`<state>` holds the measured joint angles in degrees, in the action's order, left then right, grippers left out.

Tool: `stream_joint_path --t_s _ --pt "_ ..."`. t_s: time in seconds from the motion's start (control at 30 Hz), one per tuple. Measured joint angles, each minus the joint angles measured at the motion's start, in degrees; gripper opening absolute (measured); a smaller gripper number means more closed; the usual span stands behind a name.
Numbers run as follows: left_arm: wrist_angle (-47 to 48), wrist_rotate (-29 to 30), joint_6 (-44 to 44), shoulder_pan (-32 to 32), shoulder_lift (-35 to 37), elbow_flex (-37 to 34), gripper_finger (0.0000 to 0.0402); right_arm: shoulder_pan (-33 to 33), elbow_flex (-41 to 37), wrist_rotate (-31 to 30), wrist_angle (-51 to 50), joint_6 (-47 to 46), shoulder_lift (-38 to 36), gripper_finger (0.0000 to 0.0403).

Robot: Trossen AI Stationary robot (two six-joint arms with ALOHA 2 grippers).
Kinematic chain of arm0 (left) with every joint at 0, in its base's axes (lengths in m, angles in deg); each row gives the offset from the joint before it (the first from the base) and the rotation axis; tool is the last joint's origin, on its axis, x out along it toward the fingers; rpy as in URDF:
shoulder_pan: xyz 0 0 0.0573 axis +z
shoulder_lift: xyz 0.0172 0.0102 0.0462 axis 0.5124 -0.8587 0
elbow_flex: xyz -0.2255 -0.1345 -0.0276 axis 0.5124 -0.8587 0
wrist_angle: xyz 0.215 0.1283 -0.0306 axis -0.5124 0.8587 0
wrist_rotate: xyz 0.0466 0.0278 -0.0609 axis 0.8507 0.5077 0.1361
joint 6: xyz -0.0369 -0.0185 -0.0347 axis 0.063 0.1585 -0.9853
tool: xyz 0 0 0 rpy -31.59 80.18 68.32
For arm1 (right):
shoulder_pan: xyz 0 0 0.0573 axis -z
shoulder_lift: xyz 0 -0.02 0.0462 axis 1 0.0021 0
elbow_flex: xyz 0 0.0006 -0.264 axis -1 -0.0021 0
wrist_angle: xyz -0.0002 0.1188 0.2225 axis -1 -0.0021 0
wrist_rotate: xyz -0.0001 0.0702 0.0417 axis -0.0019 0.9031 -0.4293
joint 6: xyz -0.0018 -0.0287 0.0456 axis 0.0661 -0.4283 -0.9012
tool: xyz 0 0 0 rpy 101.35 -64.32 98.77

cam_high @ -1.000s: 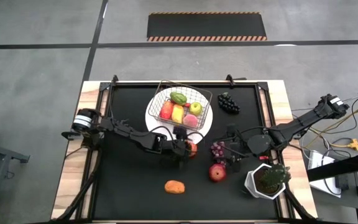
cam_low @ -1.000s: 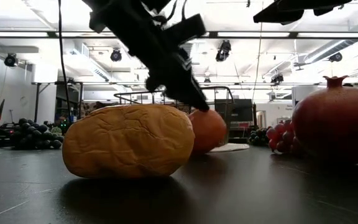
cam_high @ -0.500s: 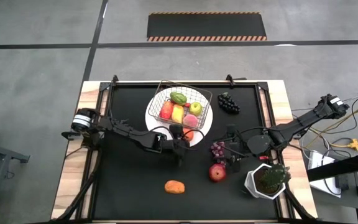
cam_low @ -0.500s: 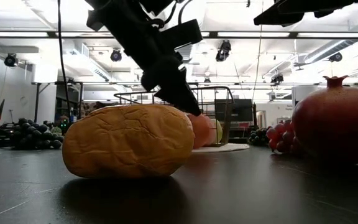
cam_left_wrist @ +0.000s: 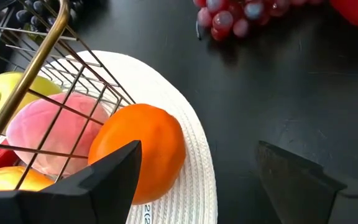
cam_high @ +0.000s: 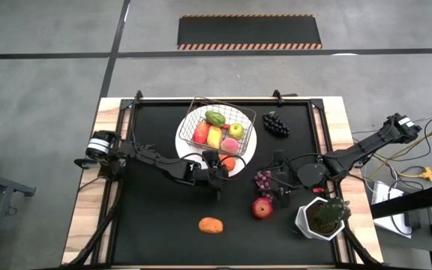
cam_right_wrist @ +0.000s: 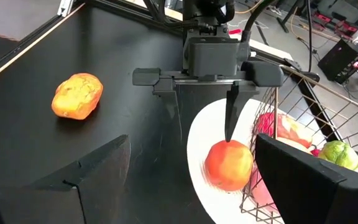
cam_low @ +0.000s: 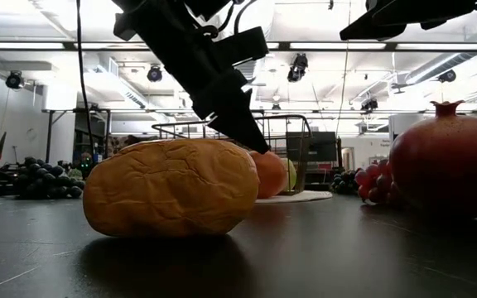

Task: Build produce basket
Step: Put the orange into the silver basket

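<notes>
- The step in hand looks like loading the orange [cam_right_wrist: 229, 165] into the basket [cam_high: 217, 126]; it sits on the white plate [cam_left_wrist: 191, 155] just outside the basket's wire wall, touching or nearly touching it, not inside.
- The left gripper [cam_high: 217, 171] is at the plate's near edge, right by the orange. In the left wrist view its fingers are spread wide: one finger [cam_left_wrist: 114, 171] lies against the orange's side, the other stands well clear over the dark mat. I read this as not gripping (whether the one finger is pressing or only alongside, I cannot tell).
- The basket stands on the plate and already holds several pieces: a pink peach [cam_left_wrist: 48, 124], a yellow-green apple [cam_left_wrist: 2, 93], a green piece [cam_right_wrist: 340, 155], plus red and yellow ones.
- Left out on the table: a purple grape bunch [cam_high: 263, 180], a dark grape bunch [cam_high: 276, 124], a pomegranate [cam_high: 262, 208] and an orange-yellow lumpy fruit [cam_high: 211, 224].
- The right gripper [cam_high: 280, 182] waits near the purple grapes, beside the potted plant [cam_high: 325, 216], its fingers wide apart and empty.
- Next move, as I judge it: bring the left fingers round the orange, close, lift it over the rim and set it down in a free spot inside. The rim is close, so the lift must clear the wire.
</notes>
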<state>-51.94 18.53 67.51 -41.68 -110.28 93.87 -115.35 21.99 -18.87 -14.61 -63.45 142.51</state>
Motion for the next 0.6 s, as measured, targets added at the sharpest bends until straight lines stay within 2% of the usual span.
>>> stream_joint_path --t_s 0.43,0.6 --pt "-1.6 0.0 1.7 0.0 -0.1 0.0 0.0295 0.0 -0.3 0.0 0.0 -0.3 0.0 0.0327" --pt "-1.8 0.0 3.9 0.1 -0.3 0.0 0.0333 0.0 -0.3 0.0 0.0 -0.3 0.0 0.0327"
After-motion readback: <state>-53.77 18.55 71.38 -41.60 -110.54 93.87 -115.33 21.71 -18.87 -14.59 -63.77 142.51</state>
